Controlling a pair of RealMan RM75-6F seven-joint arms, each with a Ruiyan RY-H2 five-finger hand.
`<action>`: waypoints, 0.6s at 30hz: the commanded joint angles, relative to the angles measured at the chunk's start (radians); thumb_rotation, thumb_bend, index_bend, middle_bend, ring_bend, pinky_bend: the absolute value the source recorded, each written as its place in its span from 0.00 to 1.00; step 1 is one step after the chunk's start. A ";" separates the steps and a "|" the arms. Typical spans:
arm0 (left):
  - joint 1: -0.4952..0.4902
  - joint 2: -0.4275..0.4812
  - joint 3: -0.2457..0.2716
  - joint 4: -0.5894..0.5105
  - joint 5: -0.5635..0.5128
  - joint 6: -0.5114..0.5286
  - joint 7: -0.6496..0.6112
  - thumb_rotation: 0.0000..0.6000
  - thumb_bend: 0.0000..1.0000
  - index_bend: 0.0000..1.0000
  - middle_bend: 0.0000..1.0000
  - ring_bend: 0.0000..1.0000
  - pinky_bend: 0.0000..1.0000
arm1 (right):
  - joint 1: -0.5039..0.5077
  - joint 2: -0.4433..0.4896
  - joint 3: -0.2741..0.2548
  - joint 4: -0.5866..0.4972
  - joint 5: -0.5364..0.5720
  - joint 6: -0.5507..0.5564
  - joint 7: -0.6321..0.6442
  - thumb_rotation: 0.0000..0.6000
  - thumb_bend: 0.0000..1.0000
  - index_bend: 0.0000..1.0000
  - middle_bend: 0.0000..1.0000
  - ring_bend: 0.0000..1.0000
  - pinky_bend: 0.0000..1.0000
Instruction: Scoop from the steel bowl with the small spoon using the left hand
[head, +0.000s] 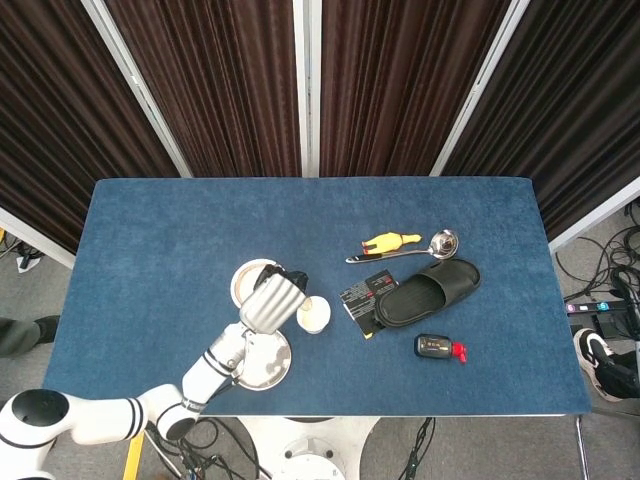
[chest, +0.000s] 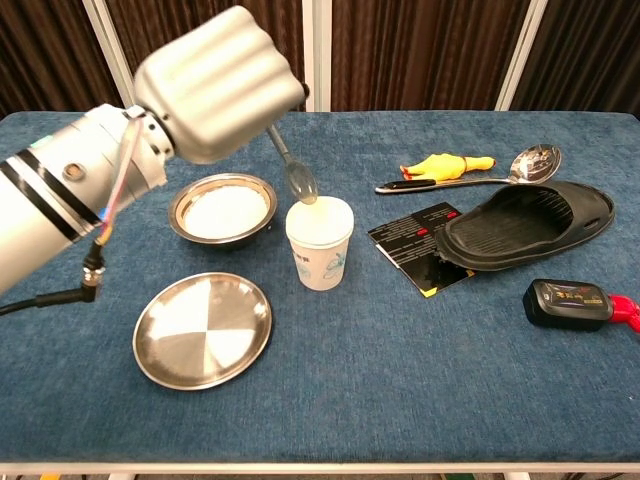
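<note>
One hand at work: the left hand (chest: 215, 85) grips the small spoon (chest: 293, 170), handle slanting down-right, its tip over the paper cup (chest: 320, 243). Steel bowl (chest: 222, 210) sits just below-left of the hand, nearest this arm.

small spoon (chest: 297, 176) handle inside left hand (chest: 218, 85)

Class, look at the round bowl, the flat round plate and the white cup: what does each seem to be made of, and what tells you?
Round bowl: likely polished steel, with a shiny grey rim. Flat round plate: the same bright metal, showing mirror-like wedges of reflection. White cup: probably paper, matte with blue print, though thin plastic cannot be ruled out.
</note>
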 joint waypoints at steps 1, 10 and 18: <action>0.080 0.078 -0.029 -0.141 -0.095 0.005 -0.211 1.00 0.49 0.60 0.97 0.91 1.00 | 0.001 -0.001 0.000 -0.001 -0.001 0.000 -0.001 1.00 0.17 0.05 0.24 0.00 0.08; 0.211 0.242 0.044 -0.270 -0.145 -0.013 -0.558 1.00 0.49 0.60 0.96 0.91 1.00 | 0.007 0.005 0.002 -0.022 -0.007 -0.005 -0.018 1.00 0.17 0.05 0.24 0.00 0.08; 0.266 0.217 0.136 -0.173 -0.110 -0.047 -0.652 1.00 0.49 0.60 0.96 0.91 1.00 | 0.013 0.005 0.000 -0.042 -0.013 -0.012 -0.039 1.00 0.17 0.05 0.24 0.00 0.09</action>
